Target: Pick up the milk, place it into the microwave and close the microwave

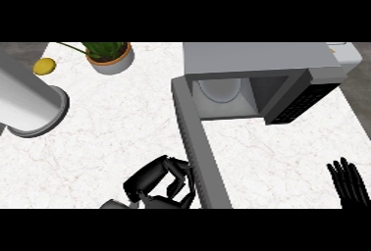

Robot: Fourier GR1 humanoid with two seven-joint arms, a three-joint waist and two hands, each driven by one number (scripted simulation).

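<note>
Head view. White marbled tabletop. Microwave at the far right, its door swung out toward the near edge; the round plate inside is bare. Milk: top just visible at the bottom edge, left of the left hand. Left hand at the near edge, fingers curled against the door's outer face, nothing held. Right hand at the lower right corner, fingers straight, resting (bare tabletop between it and the door). Far left: lemon, potted plant, large grey cylinder overhanging the left edge.
</note>
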